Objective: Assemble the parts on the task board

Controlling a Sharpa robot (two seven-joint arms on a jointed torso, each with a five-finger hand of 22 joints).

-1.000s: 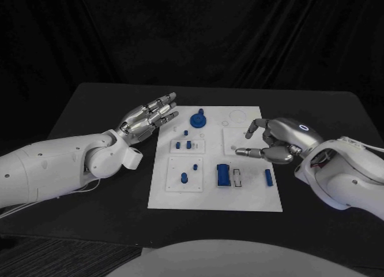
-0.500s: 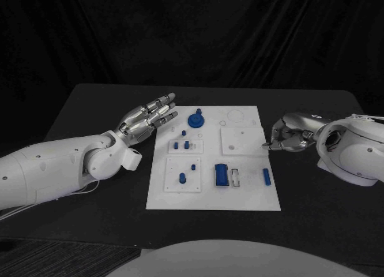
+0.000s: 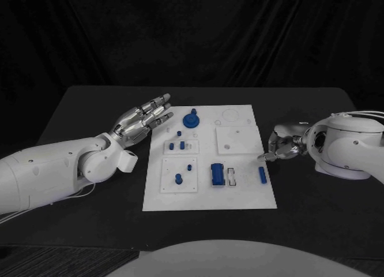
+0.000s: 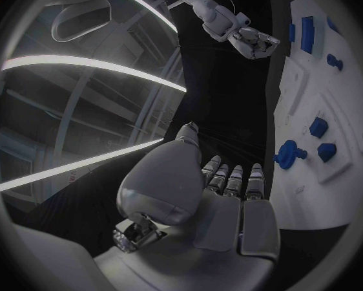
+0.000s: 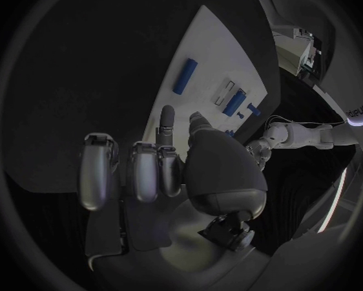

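The white task board (image 3: pixel 242 196) lies in the middle of the black table. On it are a round blue part (image 3: pixel 190 121) at the far end, small blue pegs (image 3: pixel 181 145) on a raised plate, a blue block (image 3: pixel 216 174) and a blue bar (image 3: pixel 262 175) near the right edge. My left hand (image 3: pixel 144 118) hovers beside the board's far left corner, palm facing sideways, fingers stretched apart, holding nothing. My right hand (image 3: pixel 283 144) sits just off the board's right edge, fingers curled in with nothing seen in them. The right wrist view shows its curled fingers (image 5: pixel 145 168) and the blue bar (image 5: pixel 185 75).
A white square plate (image 3: pixel 234 139) and two ring outlines (image 3: pixel 229 117) mark the board's far right part. A pale slot piece (image 3: pixel 232 176) lies beside the blue block. Bare black table (image 3: pixel 325 190) runs on both sides of the board.
My right hand has drawn back from over the board's right part to just off its right edge, its fingers curling in. The left hand has kept its pose.
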